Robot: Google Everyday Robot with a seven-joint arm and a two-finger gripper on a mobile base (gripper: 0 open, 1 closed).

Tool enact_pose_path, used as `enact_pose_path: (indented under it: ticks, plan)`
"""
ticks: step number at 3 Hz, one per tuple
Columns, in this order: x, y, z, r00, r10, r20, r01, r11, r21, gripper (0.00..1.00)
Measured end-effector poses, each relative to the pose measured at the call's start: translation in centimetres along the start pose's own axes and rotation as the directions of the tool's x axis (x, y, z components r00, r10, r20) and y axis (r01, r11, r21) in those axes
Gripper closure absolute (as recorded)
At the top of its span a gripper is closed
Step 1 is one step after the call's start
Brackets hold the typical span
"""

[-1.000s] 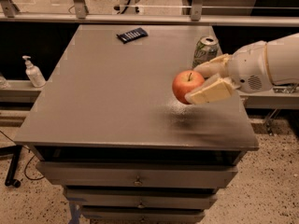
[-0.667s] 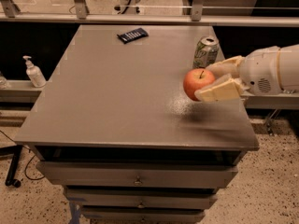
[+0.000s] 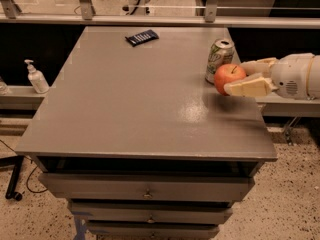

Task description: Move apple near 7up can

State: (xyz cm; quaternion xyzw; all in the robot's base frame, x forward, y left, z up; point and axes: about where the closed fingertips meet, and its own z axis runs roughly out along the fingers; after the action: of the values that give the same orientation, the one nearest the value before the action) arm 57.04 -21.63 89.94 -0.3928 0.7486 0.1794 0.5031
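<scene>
At the table's [image 3: 125, 99] right edge, the pincer [image 3: 236, 78] grips the apple [image 3: 226, 77] just beside the 7up can [image 3: 220, 54]; only lowering and release seem left.

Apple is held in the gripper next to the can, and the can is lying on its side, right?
No, the can stands upright on the table, as the camera view shows. The rest is right: the gripper holds the apple next to the can.

The gripper [image 3: 237, 78], clamping the apple [image 3: 228, 77], is crowding the 7up can [image 3: 220, 58] at the bench's [image 3: 130, 104] right edge; leftward, broad surface is lying open.
</scene>
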Motion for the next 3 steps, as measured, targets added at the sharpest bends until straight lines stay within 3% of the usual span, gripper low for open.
enact_pose_path:
  ticks: [1, 2, 3]
  plan:
    - [1.6, -2.6, 0.6, 1.000, 0.029, 0.006, -0.030, 0.9992, 0.028, 1.00]
    - [2.9, -4.0, 1.3, 0.999, 0.050, -0.005, -0.050, 0.9984, 0.026, 0.84]
    - [3.5, -4.8, 2.0, 0.999, 0.051, -0.012, -0.051, 0.9986, 0.017, 0.61]
